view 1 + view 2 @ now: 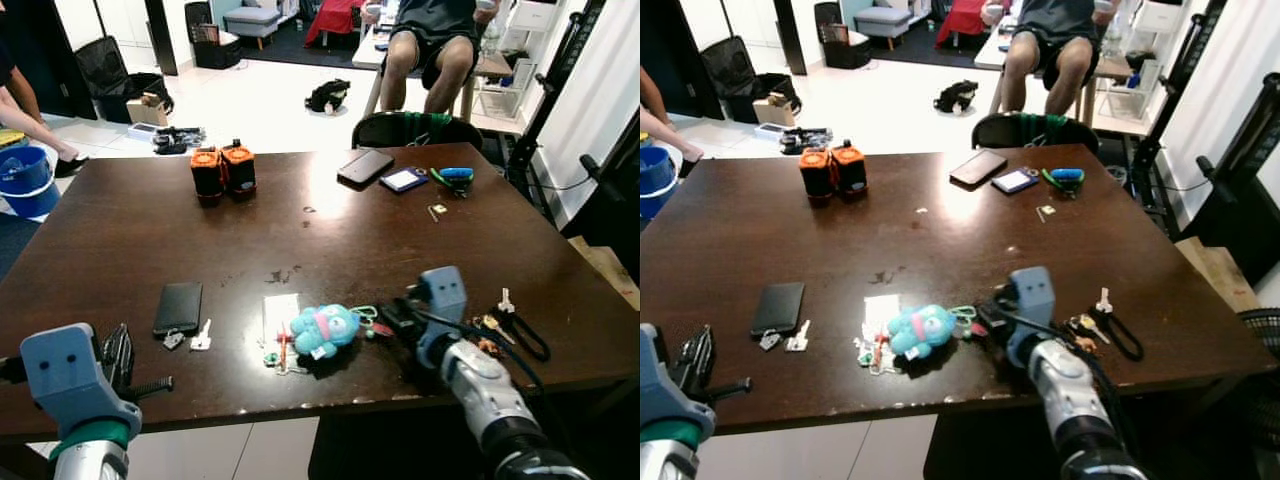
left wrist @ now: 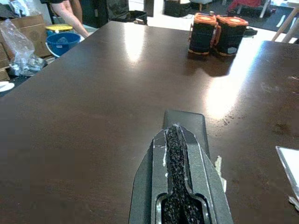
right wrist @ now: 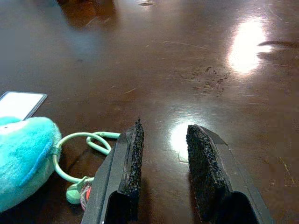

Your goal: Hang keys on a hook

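Note:
A bunch of keys (image 1: 280, 355) lies near the table's front edge, joined to a teal plush toy (image 1: 325, 328) with a light green cord loop (image 1: 363, 313). My right gripper (image 1: 388, 318) rests low over the table just right of the plush and points at it. In the right wrist view it (image 3: 166, 128) is open, with the green loop (image 3: 79, 140) and plush (image 3: 23, 158) just beside one finger (image 3: 133, 154) and nothing between the fingers. My left gripper (image 1: 118, 352) hovers at the front left corner, shut and empty, with its tip (image 2: 174, 131) short of a black phone (image 2: 184, 123).
On the dark wooden table (image 1: 120, 230) lie a black phone (image 1: 179, 306) with a small key (image 1: 202, 335), a white card (image 1: 281, 312), two orange-black containers (image 1: 222, 170), and other keys on a black strap (image 1: 515, 325). A person (image 1: 430, 45) sits beyond the far edge.

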